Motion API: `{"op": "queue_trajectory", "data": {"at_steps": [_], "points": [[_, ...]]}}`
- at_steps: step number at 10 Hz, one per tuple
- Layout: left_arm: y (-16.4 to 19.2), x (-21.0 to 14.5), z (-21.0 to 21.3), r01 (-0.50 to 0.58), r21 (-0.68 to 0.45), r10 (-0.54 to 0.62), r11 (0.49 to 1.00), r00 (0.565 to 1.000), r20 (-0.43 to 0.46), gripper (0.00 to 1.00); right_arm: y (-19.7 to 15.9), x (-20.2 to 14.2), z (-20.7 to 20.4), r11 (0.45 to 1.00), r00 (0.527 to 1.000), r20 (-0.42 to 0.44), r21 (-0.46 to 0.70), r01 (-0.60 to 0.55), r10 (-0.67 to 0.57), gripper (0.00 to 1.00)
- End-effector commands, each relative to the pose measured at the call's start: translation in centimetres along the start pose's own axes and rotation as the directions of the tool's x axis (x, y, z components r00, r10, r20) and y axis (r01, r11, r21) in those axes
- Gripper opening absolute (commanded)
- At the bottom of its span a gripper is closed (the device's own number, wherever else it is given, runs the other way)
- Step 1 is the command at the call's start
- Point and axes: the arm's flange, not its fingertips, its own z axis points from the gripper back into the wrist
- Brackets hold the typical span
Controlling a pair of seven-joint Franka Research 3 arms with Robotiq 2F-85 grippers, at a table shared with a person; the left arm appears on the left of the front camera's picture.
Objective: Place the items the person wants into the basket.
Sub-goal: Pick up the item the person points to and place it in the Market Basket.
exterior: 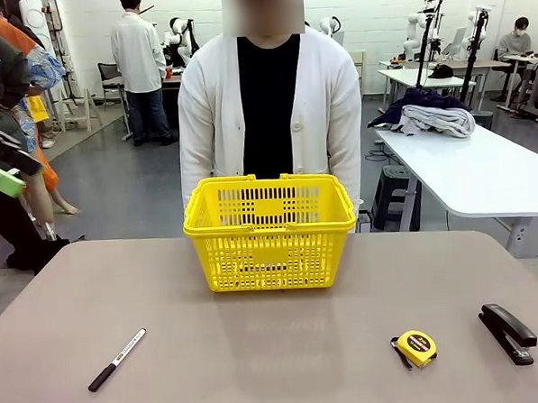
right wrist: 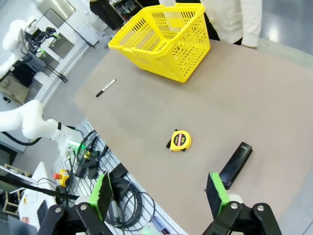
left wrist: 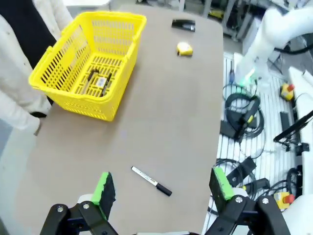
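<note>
Tabletop [exterior: 259, 346] lies below: left gripper [left wrist: 162, 186] and right gripper [right wrist: 159, 190] hover high, tilted down, jaws wide, empty.

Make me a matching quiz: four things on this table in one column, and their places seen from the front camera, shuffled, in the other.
1 basket
2 marker
3 tape measure
4 stapler

A near edge, far right
B near edge, left
C far middle
D right side, just left of the stapler

Pairs: 1-C, 2-B, 3-D, 4-A
</note>
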Motion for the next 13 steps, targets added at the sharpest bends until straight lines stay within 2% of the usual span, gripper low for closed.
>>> {"op": "queue_trajectory", "data": {"at_steps": [1,4,6,10,13], "points": [[1.3,-2.8,2.1,-0.024,0.007,0.024,1.000,0.996,0.085,1.00,0.0,0.2,-0.1,1.000,1.000,0.020,0.016,-0.015,0.015,1.00],[0.7,-8.4,5.5,-0.012,0.101,-0.008,0.995,0.981,0.194,1.00,0.0,0.2,-0.1,1.000,1.000,0.020,0.016,-0.015,0.015,1.00],[0.6,-11.4,6.6,-0.012,0.110,-0.014,0.994,0.973,0.229,1.00,0.0,0.2,-0.1,1.000,1.000,0.020,0.016,-0.015,0.015,1.00],[1.4,-14.1,6.8,-0.041,0.081,0.017,0.996,0.962,0.271,1.00,0.0,0.2,-0.1,1.000,1.000,0.020,0.016,-0.015,0.015,1.00],[1.2,-14.3,6.6,-0.061,0.078,0.040,0.995,0.967,0.253,1.00,0.0,0.2,-0.1,1.000,1.000,0.020,0.016,-0.015,0.015,1.00]]}}
